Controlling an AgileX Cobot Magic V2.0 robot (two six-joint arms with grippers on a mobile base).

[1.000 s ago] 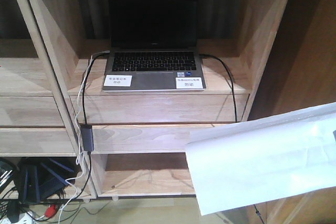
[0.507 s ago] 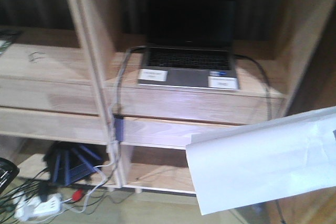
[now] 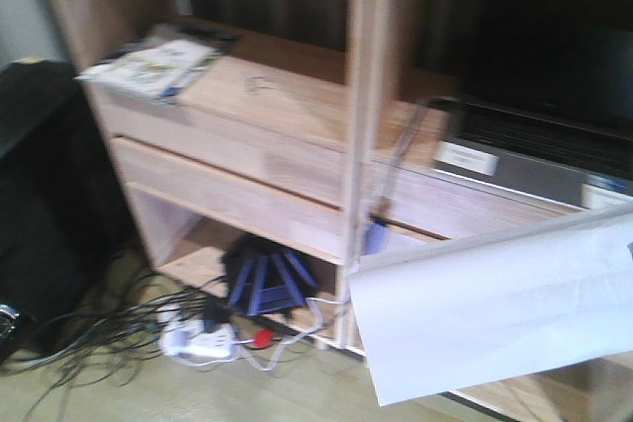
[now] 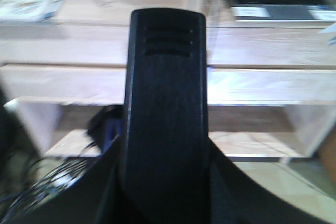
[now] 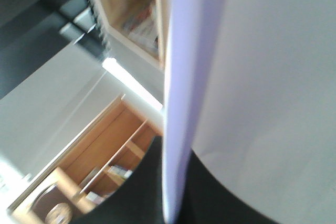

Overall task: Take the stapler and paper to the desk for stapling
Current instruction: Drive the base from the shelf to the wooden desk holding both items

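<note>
One paper [image 5: 252,77] stands edge-on in the right end effector [image 5: 176,192].

- Pale wood shelf unit [image 3: 247,160], open compartments.
- Upper left shelf: printed booklets [image 3: 153,61], lying flat.
- Upper right shelf: laptop [image 3: 539,145] bearing a white label [image 3: 465,157].
- Bottom shelf: dark blue-ribbed device [image 3: 265,282].
- Floor [image 3: 297,392]: white power strip [image 3: 198,341], tangled cables [image 3: 89,328].

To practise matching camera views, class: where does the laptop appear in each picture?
Front view: the laptop at right, on the shelf.
Left wrist: laptop top right.
Right wrist: not in it; paper fills the right.
Shared landmark: the booklet, upper left in front and left wrist views.
</note>
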